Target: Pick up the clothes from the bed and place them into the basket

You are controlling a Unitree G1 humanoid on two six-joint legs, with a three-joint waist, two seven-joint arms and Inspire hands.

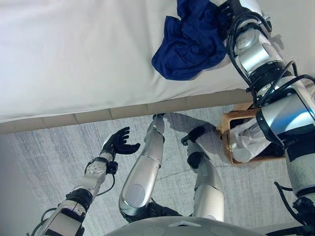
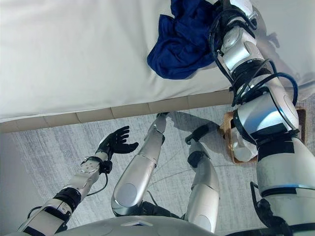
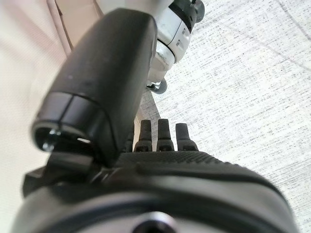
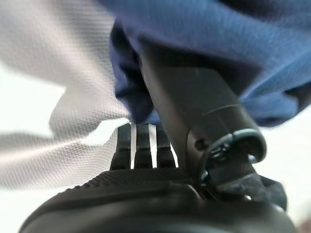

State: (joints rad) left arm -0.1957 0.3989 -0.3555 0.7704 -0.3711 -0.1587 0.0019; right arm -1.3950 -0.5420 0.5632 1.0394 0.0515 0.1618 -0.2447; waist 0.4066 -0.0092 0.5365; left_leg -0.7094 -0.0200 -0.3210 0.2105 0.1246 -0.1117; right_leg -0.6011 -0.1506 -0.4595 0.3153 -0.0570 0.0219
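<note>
Clothing first: a crumpled navy-blue garment (image 1: 189,42) lies on the white bed (image 1: 74,54), bunched near the mattress's front edge toward the robot's right. The right hand (image 1: 231,10) reaches onto the bed at the garment's far right side, touching the cloth. In the right wrist view the blue fabric (image 4: 204,43) drapes over and around the thumb (image 4: 194,102), while the fingers (image 4: 138,143) extend toward the pale sheet just beneath the cloth's edge — the fingertips run under the fabric fold, but they are not yet closed on the cloth.

Below the bed's edge, on the grey carpet (image 1: 49,157), a woven wicker basket (image 1: 227,129) stands on the robot's right side, partly hidden behind the right arm; something white (image 1: 246,142) sits inside it. The garment and the basket are well apart, with the tan bed base (image 1: 123,112) between them.

The left hand (image 1: 118,142) hangs over the carpet on the robot's left, away from the bed, fingers spread and relaxed, holding nothing — its wrist view shows straight fingers (image 3: 165,136) above bare carpet.
</note>
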